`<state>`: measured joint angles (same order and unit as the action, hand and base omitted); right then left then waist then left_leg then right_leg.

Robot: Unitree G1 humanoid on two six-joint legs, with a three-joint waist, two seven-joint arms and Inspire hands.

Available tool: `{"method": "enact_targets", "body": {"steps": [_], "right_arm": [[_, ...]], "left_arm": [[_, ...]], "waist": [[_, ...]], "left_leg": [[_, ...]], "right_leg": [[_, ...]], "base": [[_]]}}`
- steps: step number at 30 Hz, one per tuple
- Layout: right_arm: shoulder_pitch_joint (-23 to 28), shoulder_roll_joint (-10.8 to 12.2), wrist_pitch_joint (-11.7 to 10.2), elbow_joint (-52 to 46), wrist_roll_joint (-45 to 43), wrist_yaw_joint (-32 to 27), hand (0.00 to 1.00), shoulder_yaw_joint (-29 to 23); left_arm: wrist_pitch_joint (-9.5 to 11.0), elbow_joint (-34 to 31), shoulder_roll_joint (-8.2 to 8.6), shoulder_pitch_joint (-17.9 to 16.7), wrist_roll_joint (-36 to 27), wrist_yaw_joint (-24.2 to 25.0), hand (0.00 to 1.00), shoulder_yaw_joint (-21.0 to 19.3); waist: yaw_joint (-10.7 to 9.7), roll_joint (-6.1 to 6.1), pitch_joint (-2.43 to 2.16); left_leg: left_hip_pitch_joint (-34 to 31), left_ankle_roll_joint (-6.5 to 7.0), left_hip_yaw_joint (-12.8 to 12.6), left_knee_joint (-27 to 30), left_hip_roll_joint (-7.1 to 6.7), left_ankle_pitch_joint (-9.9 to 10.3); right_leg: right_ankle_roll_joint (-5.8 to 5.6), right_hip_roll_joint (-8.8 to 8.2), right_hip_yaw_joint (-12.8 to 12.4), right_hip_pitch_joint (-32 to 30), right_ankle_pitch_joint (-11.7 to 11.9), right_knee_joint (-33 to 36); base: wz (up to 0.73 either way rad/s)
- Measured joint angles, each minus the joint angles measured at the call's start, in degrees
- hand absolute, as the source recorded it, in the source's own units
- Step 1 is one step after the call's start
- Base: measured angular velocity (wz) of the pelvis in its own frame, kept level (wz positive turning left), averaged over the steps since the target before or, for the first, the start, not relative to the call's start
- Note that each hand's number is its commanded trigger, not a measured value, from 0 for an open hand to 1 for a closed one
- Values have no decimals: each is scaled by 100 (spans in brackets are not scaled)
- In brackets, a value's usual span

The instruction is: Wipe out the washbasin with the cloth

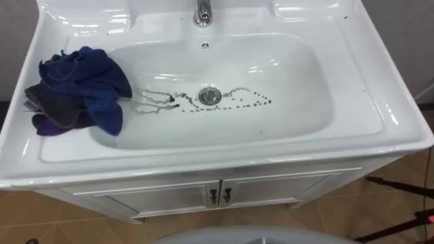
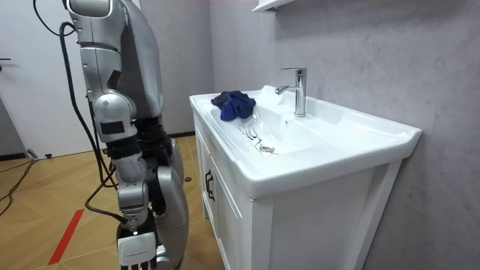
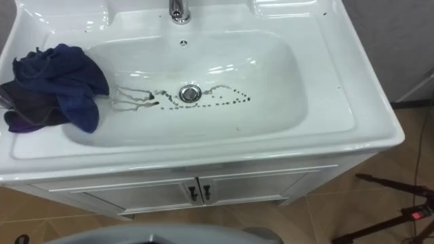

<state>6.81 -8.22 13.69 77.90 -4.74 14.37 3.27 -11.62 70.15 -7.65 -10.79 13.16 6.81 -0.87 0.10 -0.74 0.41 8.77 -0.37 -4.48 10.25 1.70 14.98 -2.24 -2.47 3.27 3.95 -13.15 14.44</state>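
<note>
Crumpled dark-blue cloth point(image 1: 81, 88) sits on the left rim of the glossy white ceramic basin point(image 1: 380, 115), one corner drooping into the bowl. Grey squiggles & dark specks point(image 1: 234, 106) trail past the round metal drain point(image 1: 210, 95), mid-frame. Right hand point(image 2: 139, 253) hangs at lower left of room view; can't tell its grip.

Chrome faucet point(image 1: 202, 12), white cabinet doors point(image 1: 169, 196) with dark handles, wooden floor point(image 2: 52, 191), grey wall point(image 2: 360, 52)

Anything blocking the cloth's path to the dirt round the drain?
Nothing visible. The blue cloth hangs over the basin's left rim into the bowl; the marks start just beside it and run past the drain.
</note>
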Motion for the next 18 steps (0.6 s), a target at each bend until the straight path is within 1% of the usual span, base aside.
{"method": "enact_targets", "body": {"steps": [9, 16, 18], "right_arm": [[-5, 1, -12, 2, -4, -24, 0, 12], [-54, -1, -66, 1, 21, -50, 0, 13], [-53, -1, -117, 3, 19, -51, 0, 9]], "left_arm": [[3, 1, -1, 3, 0, 0, 0, 1], [25, 5, 1, 3, -5, 1, 0, 4], [32, 7, 0, 1, -12, 0, 0, -8]], "waist": [[2, 24, -1], [11, 56, 0], [9, 68, 0]], "left_leg": [[-11, -12, 5, 27, 24, 7], [-31, -12, 2, 58, 30, 7], [-30, -12, 0, 63, 32, 7]], "right_leg": [[13, 24, 17, 71, 21, -115], [16, 32, 16, 90, 21, -155], [22, 32, 22, 93, 26, -171]], "base": [[0], [0], [0]]}}
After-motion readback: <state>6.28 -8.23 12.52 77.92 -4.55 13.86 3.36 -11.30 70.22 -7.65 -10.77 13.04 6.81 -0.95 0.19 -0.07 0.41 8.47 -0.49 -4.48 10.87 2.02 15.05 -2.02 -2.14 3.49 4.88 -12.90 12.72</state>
